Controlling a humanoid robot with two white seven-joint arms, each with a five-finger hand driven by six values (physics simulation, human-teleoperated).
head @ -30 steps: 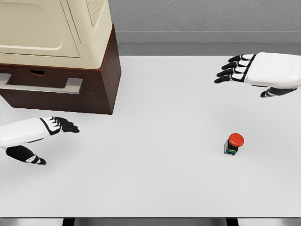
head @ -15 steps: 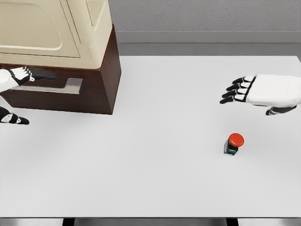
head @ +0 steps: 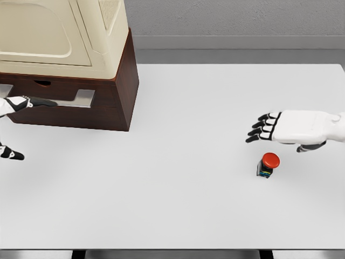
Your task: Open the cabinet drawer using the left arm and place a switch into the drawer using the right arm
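Note:
The switch [head: 267, 165], a small dark box with a red round button, stands on the white table [head: 178, 178] at the right. My right hand [head: 269, 128] hovers just above and behind it, fingers spread flat and holding nothing. The brown cabinet [head: 116, 91] sits at the far left with a cream appliance on top. Its drawer front shows a grey metal handle [head: 81, 99]. My left hand [head: 24, 102] is at the left edge, its fingers stretched along the handle bar; the thumb [head: 11, 155] hangs below. The drawer looks shut.
A cream machine [head: 64, 32] rests on the cabinet top. A grey wall and ledge [head: 237, 40] run behind the table. The table's front edge [head: 172, 249] lies near the bottom of the view.
My right hand has come down and leftward toward the switch. My left hand rose from the table to the drawer handle, then slipped slightly lower and left along it.

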